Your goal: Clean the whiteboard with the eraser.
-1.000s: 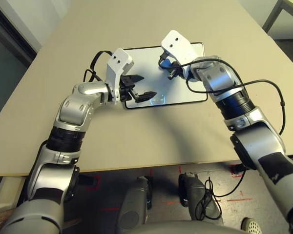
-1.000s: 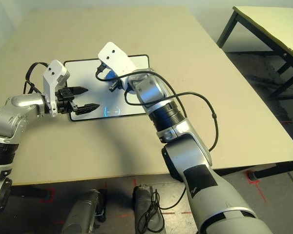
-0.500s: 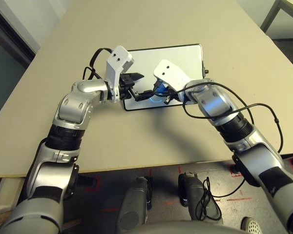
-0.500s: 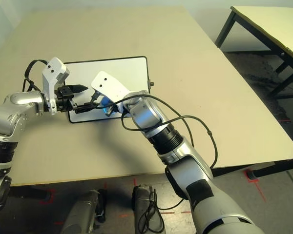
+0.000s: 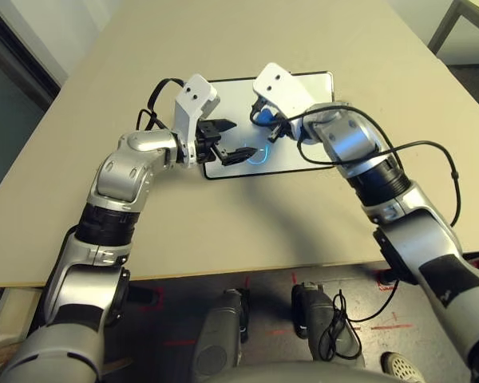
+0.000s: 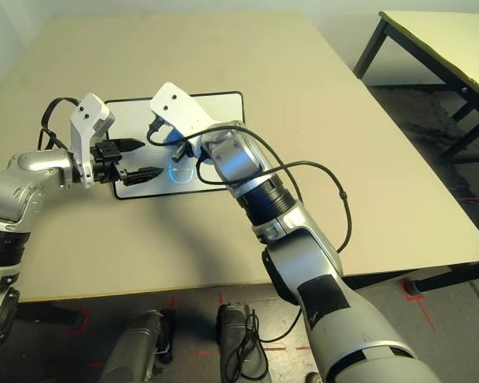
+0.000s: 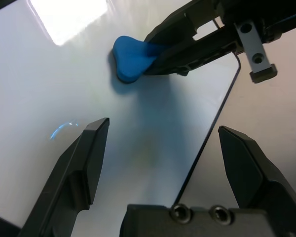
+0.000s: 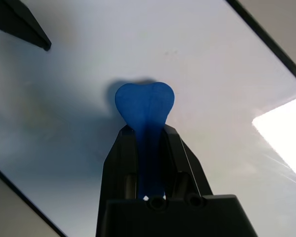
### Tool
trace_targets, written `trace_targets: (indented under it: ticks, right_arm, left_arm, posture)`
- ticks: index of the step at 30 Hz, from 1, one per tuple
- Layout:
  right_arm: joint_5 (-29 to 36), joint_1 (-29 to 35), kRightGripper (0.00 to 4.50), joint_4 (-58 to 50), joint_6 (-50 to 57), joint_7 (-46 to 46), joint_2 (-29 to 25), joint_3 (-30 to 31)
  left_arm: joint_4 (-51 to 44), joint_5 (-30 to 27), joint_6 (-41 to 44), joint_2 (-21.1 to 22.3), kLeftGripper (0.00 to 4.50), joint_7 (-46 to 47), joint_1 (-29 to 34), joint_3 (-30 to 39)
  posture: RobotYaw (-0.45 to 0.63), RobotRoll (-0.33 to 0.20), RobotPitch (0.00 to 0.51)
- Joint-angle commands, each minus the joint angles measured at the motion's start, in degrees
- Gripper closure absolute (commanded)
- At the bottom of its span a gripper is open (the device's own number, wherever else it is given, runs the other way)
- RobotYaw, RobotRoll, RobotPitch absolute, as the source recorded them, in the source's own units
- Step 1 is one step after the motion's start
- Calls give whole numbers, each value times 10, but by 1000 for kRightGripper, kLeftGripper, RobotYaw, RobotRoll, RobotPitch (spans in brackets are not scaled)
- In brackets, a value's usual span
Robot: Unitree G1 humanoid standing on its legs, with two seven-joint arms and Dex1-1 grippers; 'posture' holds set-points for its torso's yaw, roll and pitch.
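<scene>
The whiteboard (image 5: 303, 120) lies flat on the table (image 5: 247, 231), well out from its front edge; the right gripper (image 8: 147, 136) is clamped on the blue eraser (image 8: 144, 106), whose rounded end is held above the white surface in the middle part of the board, while the left gripper (image 7: 160, 150) hangs with its fingers spread wide over the board's near-left corner, apparently bracing nothing. A short curved blue reflection of light shows on the surface between the left fingers and the eraser. Likely failure modes: the eraser could pass beside a faint mark and leave it, since only its narrow tip would meet the board; the board could slide under a sideways stroke, as nothing visibly pins it; and a stroke towards the near-left corner could bring the two grippers into collision, since they stand near each other. From the head views the right wrist housing hides most of the eraser and its gap to the board. The left fingertips do not touch the frame, and glare may conceal faint marks.
</scene>
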Motion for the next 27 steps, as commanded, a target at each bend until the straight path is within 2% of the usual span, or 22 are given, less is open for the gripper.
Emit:
trace_targets:
  ticks: [1,12,17,19,23,27]
  right_arm:
    - [-4,-1,3955,16,-3,-3,1,-6]
    - [-4,97,3955,-116,94,43,-41,55]
    - [-1,98,3955,-129,99,37,-42,39]
    - [8,82,3955,-119,78,23,-28,4]
    - [51,14,3955,-100,23,-35,17,-123]
    - [78,-54,3955,-87,-27,-101,13,-232]
  left_arm:
    - [-2,1,2,2,0,-1,9,-3]
    - [4,2,-2,5,0,-3,9,-2]
    - [19,5,-23,-1,0,1,2,2]
    - [39,9,-56,-13,0,18,-13,16]
    - [99,10,-155,-48,0,93,-68,79]
    - [153,10,-260,-62,0,174,-120,149]
  posture:
    - [30,0,182]
    - [21,0,189]
    - [15,0,189]
    - [15,0,189]
    - [25,0,192]
    - [31,0,192]
